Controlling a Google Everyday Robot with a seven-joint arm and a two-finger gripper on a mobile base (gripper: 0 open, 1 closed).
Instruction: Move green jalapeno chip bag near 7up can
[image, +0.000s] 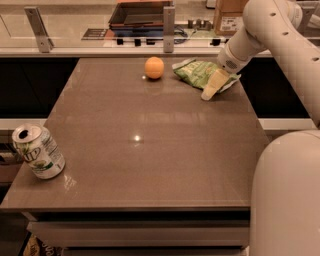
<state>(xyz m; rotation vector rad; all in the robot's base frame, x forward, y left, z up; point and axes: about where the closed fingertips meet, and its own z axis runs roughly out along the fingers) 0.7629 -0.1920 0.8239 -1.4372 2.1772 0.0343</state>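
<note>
The green jalapeno chip bag (197, 73) lies crinkled at the far right of the table. My gripper (212, 86) hangs from the white arm (250, 35) and rests at the bag's right end, touching or just above it. It covers part of the bag. The 7up can (38, 152) stands upright at the near left corner of the table, far from the bag.
An orange ball-shaped fruit (154, 67) sits just left of the bag. The brown table (150, 150) has a counter behind it with a dark tray (140, 15) and a cardboard box (227, 17). The robot's white body (285, 200) fills the near right.
</note>
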